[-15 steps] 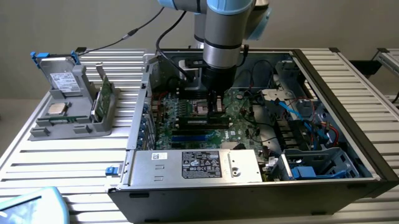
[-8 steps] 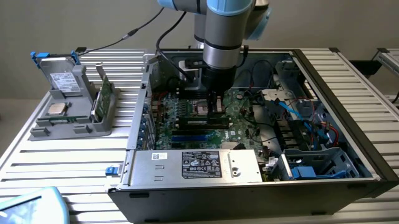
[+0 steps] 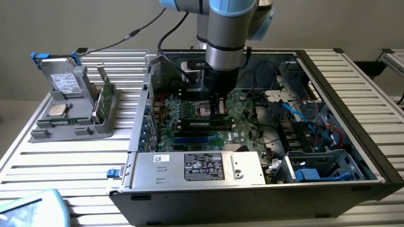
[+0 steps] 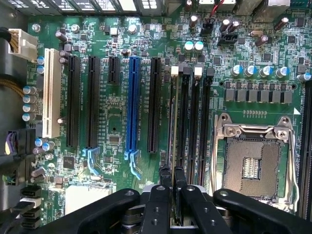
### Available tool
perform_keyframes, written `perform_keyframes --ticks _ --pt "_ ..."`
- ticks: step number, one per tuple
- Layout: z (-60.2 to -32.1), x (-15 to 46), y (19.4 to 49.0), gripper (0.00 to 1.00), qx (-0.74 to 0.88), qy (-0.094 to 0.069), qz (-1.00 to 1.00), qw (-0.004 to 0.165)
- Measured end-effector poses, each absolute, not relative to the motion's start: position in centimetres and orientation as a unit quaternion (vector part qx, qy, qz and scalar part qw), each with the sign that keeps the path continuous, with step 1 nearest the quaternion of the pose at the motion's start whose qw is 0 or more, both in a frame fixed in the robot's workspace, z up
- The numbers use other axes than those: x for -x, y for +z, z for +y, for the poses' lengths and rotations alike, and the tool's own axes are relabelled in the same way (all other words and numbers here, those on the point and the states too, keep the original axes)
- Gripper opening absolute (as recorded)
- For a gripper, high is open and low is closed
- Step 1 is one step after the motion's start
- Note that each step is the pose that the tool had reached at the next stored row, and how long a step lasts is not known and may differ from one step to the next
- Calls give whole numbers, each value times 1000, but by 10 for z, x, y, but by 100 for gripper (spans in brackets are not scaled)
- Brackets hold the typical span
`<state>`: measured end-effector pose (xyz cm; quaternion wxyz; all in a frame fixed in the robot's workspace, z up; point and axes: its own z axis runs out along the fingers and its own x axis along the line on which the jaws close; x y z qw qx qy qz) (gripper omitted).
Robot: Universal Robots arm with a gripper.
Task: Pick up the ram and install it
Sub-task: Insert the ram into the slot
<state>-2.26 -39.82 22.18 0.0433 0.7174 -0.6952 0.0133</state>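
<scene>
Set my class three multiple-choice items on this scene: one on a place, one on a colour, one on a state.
1. Where is the gripper?
A inside the case, over the motherboard
B outside the case
C high above it

2. What colour is the long slot between black ones?
A red
B blue
C yellow

3. What state is the CPU socket in?
A empty
B holding a chip
C under a cooler

Key: 1 A, the case walls surround it; 2 B, it shows blue in the wrist view; 3 A, its bare contacts show.
</scene>
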Motion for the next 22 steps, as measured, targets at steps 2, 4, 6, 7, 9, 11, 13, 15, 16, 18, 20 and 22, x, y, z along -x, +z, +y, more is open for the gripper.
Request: perform_keyframes --ticks 2,4,6,7,9,11,13,15,16,18,20,22 --pt "-398 23 221 14 -715 13 -697 43" --pt "-398 23 221 14 -714 13 -699 43" --pt "-398 23 221 14 -712 13 -701 43" --pt "-398 23 221 14 -710 13 -702 43" --pt "-398 23 220 14 -707 13 -706 44" --pt "-398 23 220 14 -706 13 -707 44" --pt "-398 23 220 14 -706 13 -707 44" --pt "-398 23 220 14 -706 13 -707 44" --pt "-398 23 220 14 -706 13 -707 44" --pt "-398 23 220 14 -706 13 -707 44" --pt "-398 23 220 14 -706 13 -707 44" --pt "-398 23 220 14 -706 13 -707 44"
